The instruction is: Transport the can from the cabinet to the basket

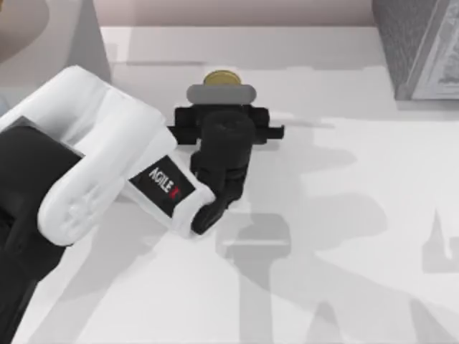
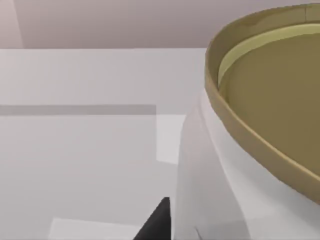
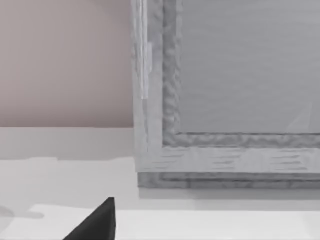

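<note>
On the left arm's white forearm link, a black panel carries the white lettering "AGILE" followed by a red mark; no other writing can be read. The arm reaches from the table's [image 1: 344, 215] left side toward its far middle, where the left gripper [image 1: 219, 86] sits at the can [image 1: 221, 78]. From above, the can's dull gold top peeks out just beyond the gripper's grey wrist camera bar, with the black gripper body directly below it, so the can stands upright on the white table at the gripper's tip. Whether the fingers are spread or pinching the can, I cannot tell. In the left wrist view the can [image 2: 260, 130] looms very close, its gold rim and recessed lid above a plain white side, with one dark fingertip [image 2: 157, 222] just beside its wall. At the far right corner stands a grey textured cabinet [image 1: 419, 46], seen close up from the right wrist [image 3: 225, 100], well apart from the can
</note>
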`<action>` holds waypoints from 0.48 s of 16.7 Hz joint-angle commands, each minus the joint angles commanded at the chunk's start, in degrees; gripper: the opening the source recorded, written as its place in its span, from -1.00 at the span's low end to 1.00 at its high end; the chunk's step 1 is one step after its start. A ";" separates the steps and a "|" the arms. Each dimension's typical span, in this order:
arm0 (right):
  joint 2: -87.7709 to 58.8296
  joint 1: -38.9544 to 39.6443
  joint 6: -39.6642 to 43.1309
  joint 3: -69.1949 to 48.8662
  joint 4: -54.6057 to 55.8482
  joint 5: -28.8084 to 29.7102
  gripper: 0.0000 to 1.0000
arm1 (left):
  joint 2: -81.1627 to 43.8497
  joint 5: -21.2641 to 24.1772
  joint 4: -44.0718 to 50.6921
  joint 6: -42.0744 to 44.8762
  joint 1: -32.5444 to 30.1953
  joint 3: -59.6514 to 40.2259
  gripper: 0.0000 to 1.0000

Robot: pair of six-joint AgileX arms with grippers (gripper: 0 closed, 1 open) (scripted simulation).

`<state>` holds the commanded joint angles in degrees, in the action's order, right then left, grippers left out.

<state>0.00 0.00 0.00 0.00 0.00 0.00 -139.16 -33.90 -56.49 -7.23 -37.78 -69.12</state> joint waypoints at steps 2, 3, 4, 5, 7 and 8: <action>0.00 0.00 0.00 0.00 0.00 0.00 1.00 | 0.45 -0.09 0.34 -0.04 -0.09 0.21 -1.00; 0.00 0.00 0.00 0.00 0.00 0.00 1.00 | 1.44 -0.26 1.09 -0.10 -0.25 0.66 -1.00; 0.00 0.00 0.00 0.00 0.00 0.00 1.00 | 2.97 -0.52 2.25 -0.20 -0.48 1.34 -1.00; 0.00 0.00 0.00 0.00 0.00 0.00 1.00 | 5.09 -0.85 3.84 -0.32 -0.78 2.23 -1.00; 0.00 0.00 0.00 0.00 0.00 0.00 1.00 | 11.10 -1.68 8.19 -0.61 -1.56 4.58 -1.00; 0.00 0.00 0.00 0.00 0.00 0.00 1.00 | 14.96 -2.17 10.87 -0.77 -2.01 6.01 -1.00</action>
<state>0.00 0.00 0.00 0.00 0.00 0.00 -124.21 -36.07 -45.62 -8.01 -39.80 -63.11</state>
